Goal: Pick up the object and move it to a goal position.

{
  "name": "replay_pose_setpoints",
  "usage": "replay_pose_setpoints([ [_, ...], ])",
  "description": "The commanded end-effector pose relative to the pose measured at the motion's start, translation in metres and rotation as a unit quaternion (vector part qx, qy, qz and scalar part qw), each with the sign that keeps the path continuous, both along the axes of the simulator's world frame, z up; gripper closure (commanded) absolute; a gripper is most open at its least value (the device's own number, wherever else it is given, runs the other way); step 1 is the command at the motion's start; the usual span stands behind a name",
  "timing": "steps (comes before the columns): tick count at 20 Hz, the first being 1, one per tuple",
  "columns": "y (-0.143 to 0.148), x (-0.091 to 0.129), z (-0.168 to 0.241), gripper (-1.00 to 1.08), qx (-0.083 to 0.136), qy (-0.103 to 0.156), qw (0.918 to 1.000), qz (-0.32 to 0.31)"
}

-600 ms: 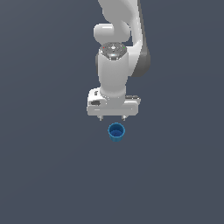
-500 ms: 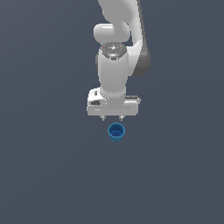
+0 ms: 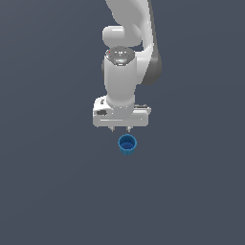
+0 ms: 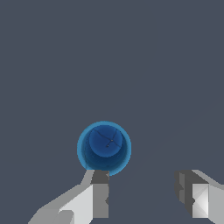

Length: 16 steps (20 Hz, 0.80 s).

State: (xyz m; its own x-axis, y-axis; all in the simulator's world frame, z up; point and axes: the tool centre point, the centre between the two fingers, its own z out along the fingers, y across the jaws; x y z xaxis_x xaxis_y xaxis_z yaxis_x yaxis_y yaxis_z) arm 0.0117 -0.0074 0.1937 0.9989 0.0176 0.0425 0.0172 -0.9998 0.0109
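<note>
- The white two-fingered gripper hangs from the white jointed arm, pointing down at the plain dark grey floor. Its fingers stand spread apart with nothing between them.
- In the wrist view, one grey fingertip sits just beside the cup's rim; whether it touches cannot be told. The other finger is well apart.
- The small round blue cup, upright with a darker hollow inside, stands on the floor just below the gripper, slightly toward the exterior view's right.
</note>
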Motion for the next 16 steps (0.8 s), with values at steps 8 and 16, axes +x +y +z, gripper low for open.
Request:
replay_pose_setpoints([
  [8,-0.001,-0.002,-0.013,-0.2,-0.006,-0.012,0.9996,-0.023],
  [16,-0.002,-0.009,-0.039,-0.2,-0.017,-0.041,0.9963,-0.074],
])
